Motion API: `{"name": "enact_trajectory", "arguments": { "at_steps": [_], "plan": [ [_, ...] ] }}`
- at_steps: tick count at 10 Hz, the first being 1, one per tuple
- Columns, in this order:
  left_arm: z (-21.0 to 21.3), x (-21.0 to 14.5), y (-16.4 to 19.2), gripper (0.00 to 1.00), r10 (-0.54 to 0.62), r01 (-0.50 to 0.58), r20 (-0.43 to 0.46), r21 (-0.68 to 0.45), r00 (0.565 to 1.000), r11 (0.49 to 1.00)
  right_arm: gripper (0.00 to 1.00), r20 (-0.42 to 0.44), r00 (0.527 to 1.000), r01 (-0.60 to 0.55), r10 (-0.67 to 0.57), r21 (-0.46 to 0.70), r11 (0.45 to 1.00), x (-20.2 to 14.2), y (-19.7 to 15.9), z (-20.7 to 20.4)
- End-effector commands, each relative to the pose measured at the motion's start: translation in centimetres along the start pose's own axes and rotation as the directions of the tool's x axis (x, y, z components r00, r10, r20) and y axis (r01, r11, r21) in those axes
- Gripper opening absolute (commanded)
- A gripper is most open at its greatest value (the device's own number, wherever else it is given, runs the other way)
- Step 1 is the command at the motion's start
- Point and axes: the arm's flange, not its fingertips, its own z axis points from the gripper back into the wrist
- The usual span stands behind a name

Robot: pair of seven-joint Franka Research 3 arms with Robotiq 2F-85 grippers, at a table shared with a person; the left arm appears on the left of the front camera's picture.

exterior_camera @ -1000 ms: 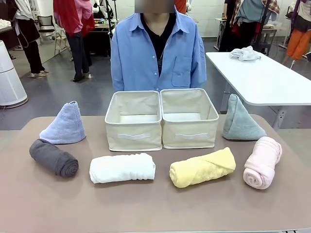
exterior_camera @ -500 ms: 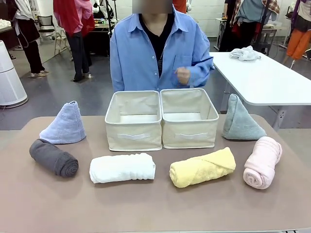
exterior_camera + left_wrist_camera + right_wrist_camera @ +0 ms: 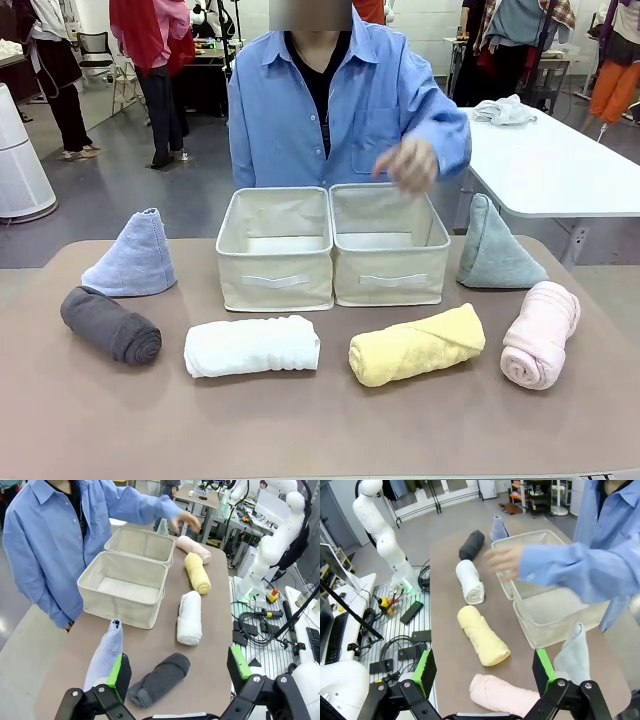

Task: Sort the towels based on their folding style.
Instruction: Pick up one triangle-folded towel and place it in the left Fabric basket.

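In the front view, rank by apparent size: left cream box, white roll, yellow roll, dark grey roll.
1. left cream box
2. white roll and yellow roll: too alike to rank
3. dark grey roll, smallest, though it lies angled away, so unsure

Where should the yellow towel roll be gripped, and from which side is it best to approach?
Probably at its middle, from straight above, jaws closing across the roll, front to back. The yellow towel lies flat as a long roll running roughly left to right, so the middle balances it.
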Motion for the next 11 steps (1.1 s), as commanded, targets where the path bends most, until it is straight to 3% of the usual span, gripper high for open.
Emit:
{"name": "enact_trajectory", "arguments": {
  "at_steps": [1,5,7,8,9,11],
  "plan": [
    [0.1,0.2,-0.1,1.00,0.002,-0.002,-0.001,0.002,1.000,1.000,1.00,-0.001,1.000,0.002,-0.002,0.000,1.000,0.2,-0.1,0.1],
    [0.0,0.0,0.0,1.00,0.000,0.000,0.000,0.000,1.000,1.000,1.00,-0.001,1.000,0.002,-0.002,0.000,1.000,0.2,-0.1,0.1],
    [-4.5,2.9,2.4,1.00,-0.072,0.055,-0.266,-0.071,0.961,0.996,1.00,-0.001,1.000,0.002,-0.002,0.000,1.000,0.2,-0.1,0.1],
    [-7.6,5.2,3.6,1.00,-0.161,0.128,-0.467,-0.102,0.869,0.987,1.00,-0.001,1.000,0.002,-0.002,0.000,1.000,0.2,-0.1,0.1],
    [-10.9,7.2,4.3,1.00,-0.190,0.135,-0.580,-0.138,0.792,0.981,1.00,-0.001,1.000,0.002,-0.002,0.000,1.000,0.2,-0.1,0.1],
    [-17.9,9.5,4.9,1.00,-0.270,0.221,-0.783,-0.173,0.561,0.960,1.00,-0.001,1.000,0.002,-0.002,0.000,1.000,0.2,-0.1,0.1]
  ]
}}
